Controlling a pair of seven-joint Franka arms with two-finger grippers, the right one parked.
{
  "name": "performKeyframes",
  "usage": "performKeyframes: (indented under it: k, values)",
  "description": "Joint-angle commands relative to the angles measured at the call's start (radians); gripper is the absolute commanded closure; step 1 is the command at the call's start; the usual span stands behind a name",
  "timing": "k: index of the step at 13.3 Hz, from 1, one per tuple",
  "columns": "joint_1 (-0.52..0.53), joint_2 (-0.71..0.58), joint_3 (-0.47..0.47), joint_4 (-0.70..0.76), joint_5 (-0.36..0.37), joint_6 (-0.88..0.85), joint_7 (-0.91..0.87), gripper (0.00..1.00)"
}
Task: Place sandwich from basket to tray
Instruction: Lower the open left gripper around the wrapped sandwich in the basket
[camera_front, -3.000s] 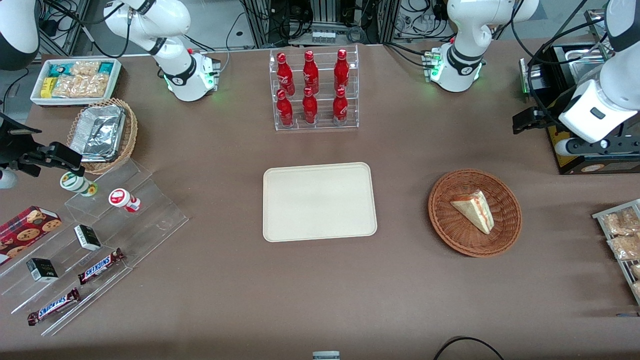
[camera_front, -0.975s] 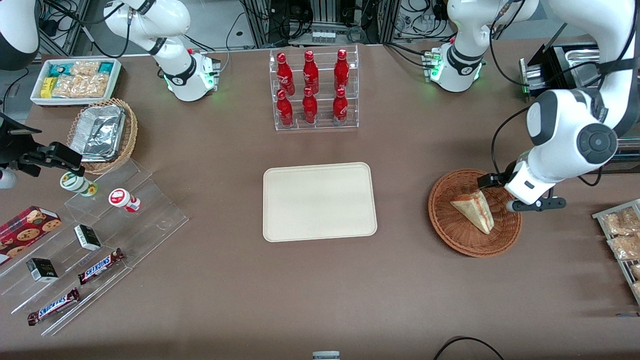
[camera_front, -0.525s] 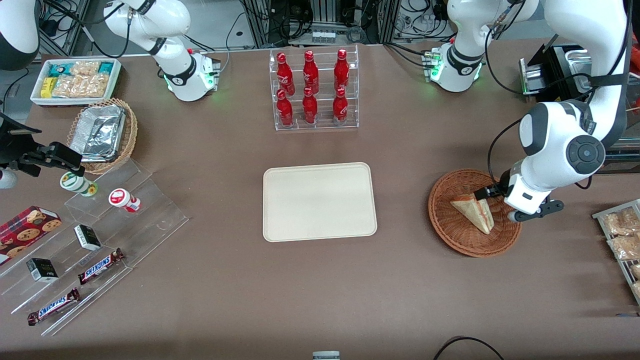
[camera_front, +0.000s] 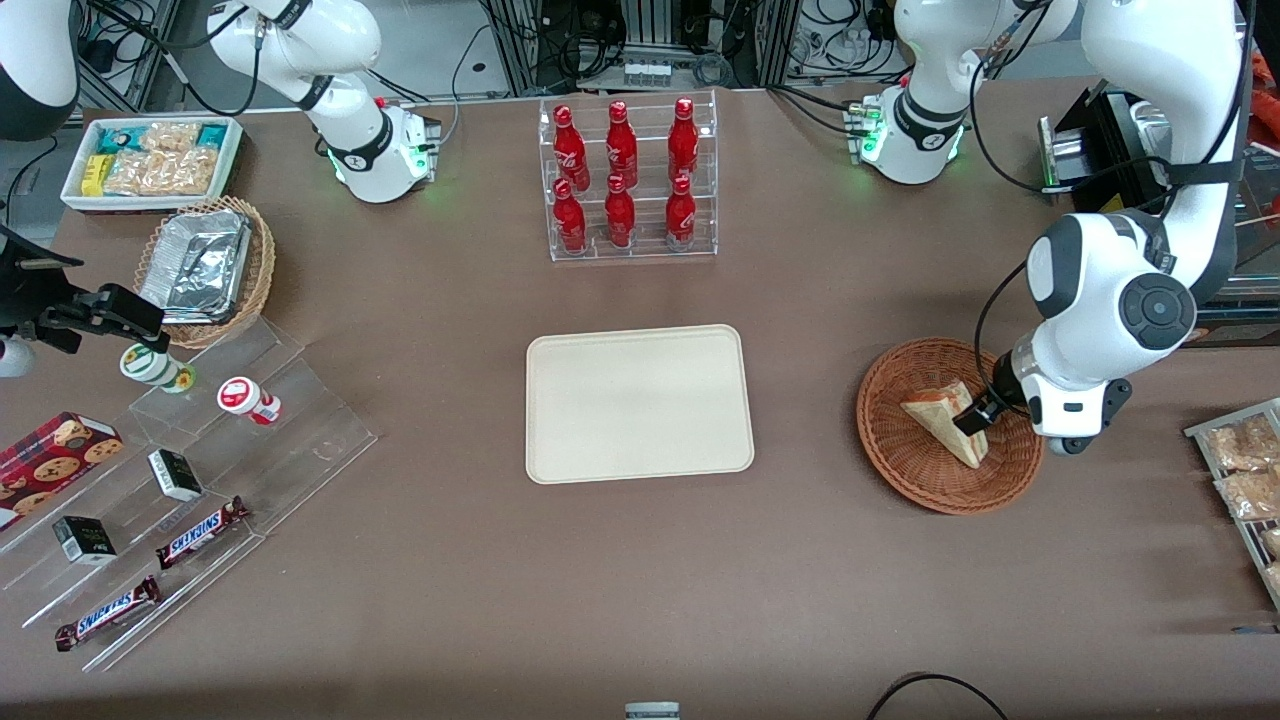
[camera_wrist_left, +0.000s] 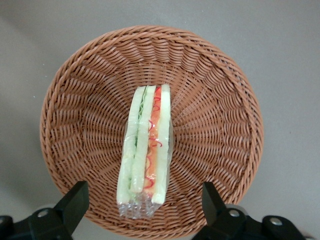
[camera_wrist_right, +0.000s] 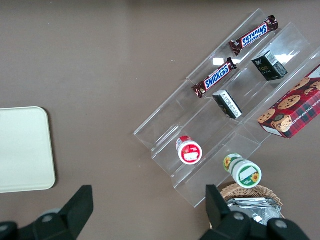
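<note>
Directly under gripper (camera_wrist_left: 141, 207): sandwich (camera_wrist_left: 145, 155) in basket (camera_wrist_left: 210, 120), below spread, unclenched fingers (camera_wrist_left: 72, 202), untouched. Wrist view alone shows filling layers; front view shows tray (camera_front: 638, 402) well apart.

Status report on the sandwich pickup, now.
Gripper open, still well above the sandwich. Sandwich on edge in the basket, not gripped. Tray bare, nothing between.

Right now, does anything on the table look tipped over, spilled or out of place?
Two small lidded cups, one red-and-white and one green-and-white, lie tipped on the clear acrylic step rack. The triangular wrapped sandwich sits intact in the reddish-brown wicker basket, with the open gripper over it.
</note>
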Motion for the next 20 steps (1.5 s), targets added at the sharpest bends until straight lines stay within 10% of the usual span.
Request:
performKeyframes:
  k: [1, 18, 20]
  values:
    - [-0.005, 0.015, -0.001, -0.004, -0.006, 0.026, -0.041, 0.00]
    - [-0.026, 0.072, -0.001, -0.131, -0.005, 0.195, -0.070, 0.00]
    - [-0.028, 0.069, -0.001, -0.131, -0.003, 0.188, -0.075, 0.41]
